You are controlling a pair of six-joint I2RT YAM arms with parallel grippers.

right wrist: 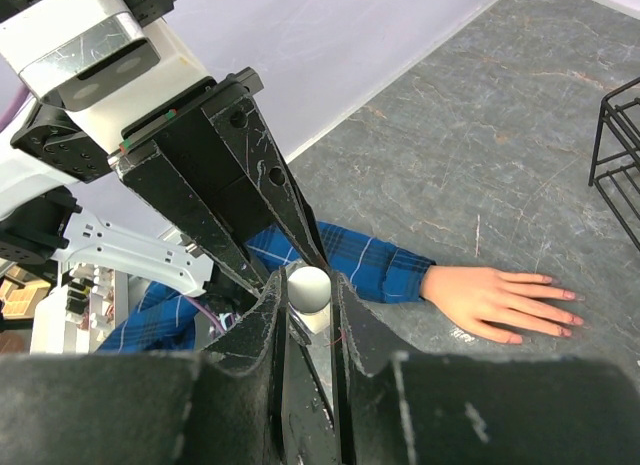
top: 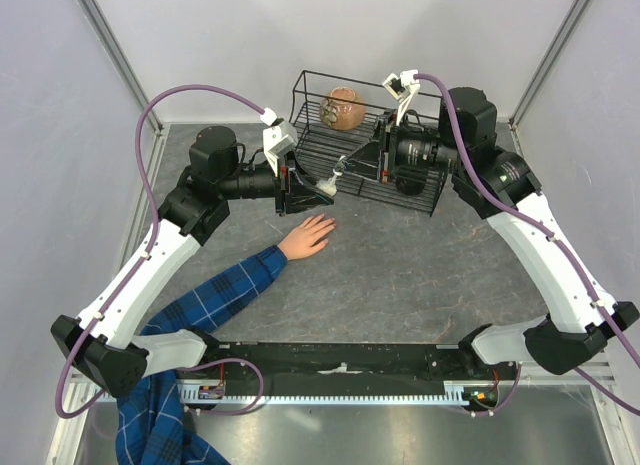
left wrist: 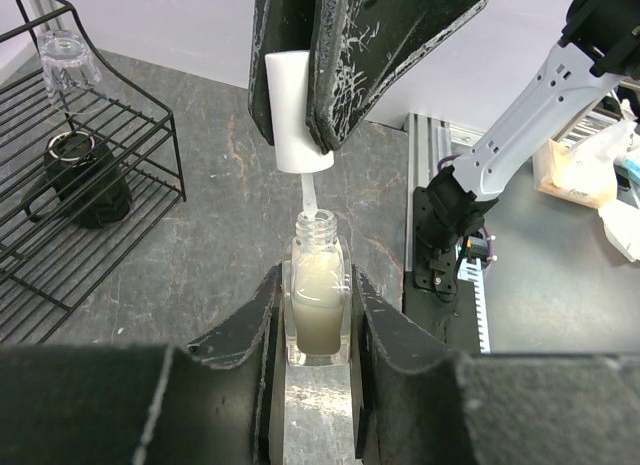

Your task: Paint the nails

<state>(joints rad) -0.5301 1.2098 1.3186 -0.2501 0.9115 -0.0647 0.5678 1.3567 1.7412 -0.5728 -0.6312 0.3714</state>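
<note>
The left end effector (left wrist: 318, 320) is clenched on 1 small clear bottle (left wrist: 318, 295), held upright with its neck open. The right end effector (right wrist: 308, 290) grasps 1 white cap (left wrist: 298, 110), whose brush stem (left wrist: 310, 197) reaches down to that neck. The left wrist view best shows the stem and the pale liquid. The right wrist view best shows the nails (right wrist: 577, 296), small pinkish tips on 1 hand (right wrist: 500, 300) lying palm down on the bench (right wrist: 480, 165), fingers spread, in 1 blue plaid sleeve (right wrist: 350, 260). The top view shows the 2 arms meeting near the fingertips, before 1 black wire rack (top: 330, 143).
</note>
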